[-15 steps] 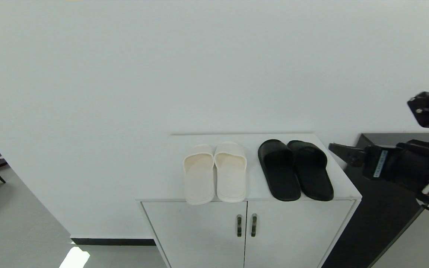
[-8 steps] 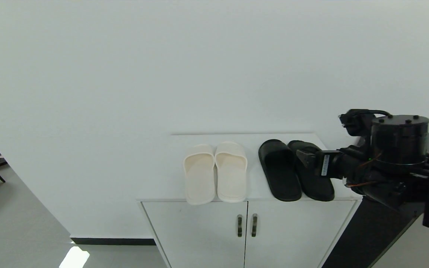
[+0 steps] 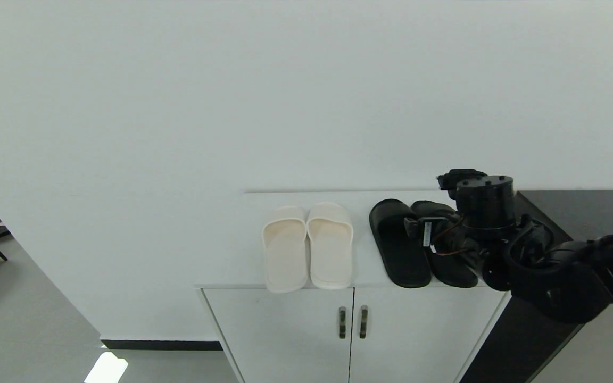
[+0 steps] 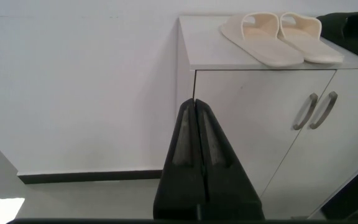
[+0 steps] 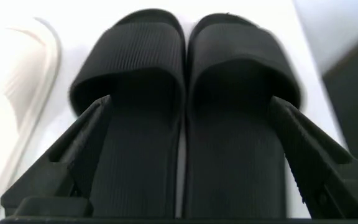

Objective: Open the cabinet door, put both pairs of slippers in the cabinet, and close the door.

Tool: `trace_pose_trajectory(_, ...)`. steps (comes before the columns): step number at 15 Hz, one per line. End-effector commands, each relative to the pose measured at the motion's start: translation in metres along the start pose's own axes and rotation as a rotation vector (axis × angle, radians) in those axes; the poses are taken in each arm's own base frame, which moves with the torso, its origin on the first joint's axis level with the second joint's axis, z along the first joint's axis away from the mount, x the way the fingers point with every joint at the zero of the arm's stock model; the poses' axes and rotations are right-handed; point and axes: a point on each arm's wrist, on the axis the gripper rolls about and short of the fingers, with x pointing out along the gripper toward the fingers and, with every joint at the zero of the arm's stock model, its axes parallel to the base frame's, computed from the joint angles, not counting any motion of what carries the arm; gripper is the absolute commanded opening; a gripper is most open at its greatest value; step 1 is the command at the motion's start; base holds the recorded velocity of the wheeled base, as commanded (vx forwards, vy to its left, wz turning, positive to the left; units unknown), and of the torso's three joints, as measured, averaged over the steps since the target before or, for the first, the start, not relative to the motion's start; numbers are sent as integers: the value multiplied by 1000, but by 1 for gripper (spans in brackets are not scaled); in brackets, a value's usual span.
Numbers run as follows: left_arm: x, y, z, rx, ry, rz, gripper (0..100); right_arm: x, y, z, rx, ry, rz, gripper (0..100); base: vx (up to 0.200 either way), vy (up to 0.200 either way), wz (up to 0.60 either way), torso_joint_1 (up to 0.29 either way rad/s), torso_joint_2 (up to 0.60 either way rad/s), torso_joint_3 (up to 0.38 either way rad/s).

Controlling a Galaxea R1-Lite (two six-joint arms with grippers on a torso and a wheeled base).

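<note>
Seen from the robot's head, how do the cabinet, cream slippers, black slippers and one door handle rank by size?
1. cabinet
2. cream slippers and black slippers: alike, though the right gripper covers part of the black pair
3. door handle

2 black slippers (image 5: 135, 74) lie side by side beneath my wide-spread right pincer (image 5: 189, 104); 2 cream slippers (image 3: 307, 247) sit left of it; cabinet doors (image 3: 285, 335) are shut below.

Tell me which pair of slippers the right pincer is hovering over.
The black pair, on the right of the cabinet top: the open right pincer hangs over it. The cream pair lies apart, to its left.
</note>
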Motion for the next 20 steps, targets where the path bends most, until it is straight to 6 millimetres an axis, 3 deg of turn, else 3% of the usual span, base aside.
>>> trace_pose_trajectory(1, 0, 0, 0, 0, 1, 0, 0, 25, 5, -17, -14, 30, -20, 100, 0, 0, 0, 0, 0, 0)
trace_pose_trajectory(6, 0, 0, 0, 0, 1, 0, 0, 55, 7, -18, 16, -9, -37, 100, 0, 0, 0, 0, 0, 0)
trace_pose_trajectory(14, 0, 0, 0, 1, 1, 0, 0, 86, 3, -24, 26, -12, -74, 100, 0, 0, 0, 0, 0, 0)
trace_pose_trajectory(15, 0, 0, 0, 1, 1, 0, 0, 89, 3, -22, 30, -19, -74, 0, 0, 0, 0, 0, 0, 0)
trace_pose_trajectory(20, 0, 0, 0, 1, 1, 0, 0, 87, 4, -11, 46, -50, -68, 0, 0, 0, 0, 0, 0, 0)
